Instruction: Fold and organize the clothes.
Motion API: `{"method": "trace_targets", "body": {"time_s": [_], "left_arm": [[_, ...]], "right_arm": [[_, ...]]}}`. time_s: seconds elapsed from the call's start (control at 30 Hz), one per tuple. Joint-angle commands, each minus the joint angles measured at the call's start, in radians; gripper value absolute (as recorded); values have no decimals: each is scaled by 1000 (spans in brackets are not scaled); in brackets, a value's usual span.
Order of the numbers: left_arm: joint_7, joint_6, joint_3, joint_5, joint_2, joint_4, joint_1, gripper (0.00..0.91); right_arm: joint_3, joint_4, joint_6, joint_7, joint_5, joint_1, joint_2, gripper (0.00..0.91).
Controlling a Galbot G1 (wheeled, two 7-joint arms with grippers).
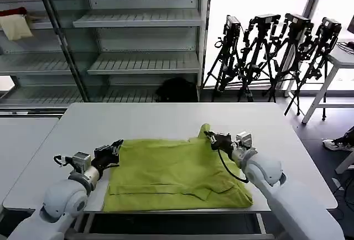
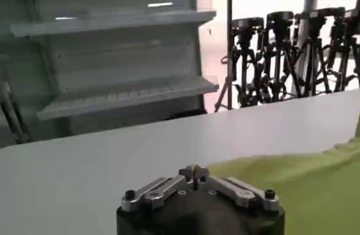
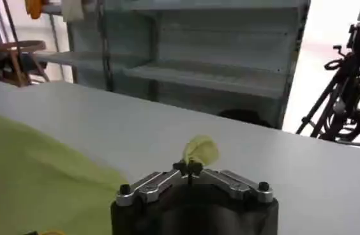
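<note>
The lime-green T-shirt [image 1: 171, 173] lies partly folded on the white table [image 1: 166, 118], near its front edge. My left gripper [image 1: 117, 147] is shut on the shirt's far left corner; the left wrist view shows the fingertips [image 2: 194, 171] pinched together with green cloth [image 2: 307, 185] beside them. At the shirt's far right corner my right gripper [image 1: 210, 136] is shut on the cloth, lifting a small peak [image 1: 205, 128]. From the right wrist camera, a green tuft [image 3: 200, 149] sticks out past the closed fingertips [image 3: 189, 168].
Metal shelves [image 1: 138, 63] stand behind the table, with a cream and red cloth [image 1: 15, 24] on the upper left shelf. Several camera tripods [image 1: 271, 52] stand at the back right. A second table [image 1: 22, 140] adjoins on the left.
</note>
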State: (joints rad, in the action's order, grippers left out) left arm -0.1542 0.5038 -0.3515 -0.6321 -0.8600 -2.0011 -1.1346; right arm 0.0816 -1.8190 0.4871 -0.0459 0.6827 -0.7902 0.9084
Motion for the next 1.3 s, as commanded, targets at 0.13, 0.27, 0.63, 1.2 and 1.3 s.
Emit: {"method": "trace_targets", "body": {"time_s": [0.13,0.27,0.63,1.2,1.3], "left_arm": [[-37,46,-18,73,21,-152,-102,0],[-61,58,-31,109,19,-169,-131,0],[-39,61,-147,207,17,-237,-302,0],[-24,20,-123,286,-24,-261,-412,0],[-28,13,-121,297,-31,-267,-429,0]], "right_arm": [[90,-201,-17,5,20,-172,-85,0],[102,-235,-31,9,20,-216,-98,0],[121,-273,-54,24,17,-316,-115,0],[205,-386,-97,62,-1,-562,-167,0],[210,-384,-99,67,-11,-583,-163,0]]}}
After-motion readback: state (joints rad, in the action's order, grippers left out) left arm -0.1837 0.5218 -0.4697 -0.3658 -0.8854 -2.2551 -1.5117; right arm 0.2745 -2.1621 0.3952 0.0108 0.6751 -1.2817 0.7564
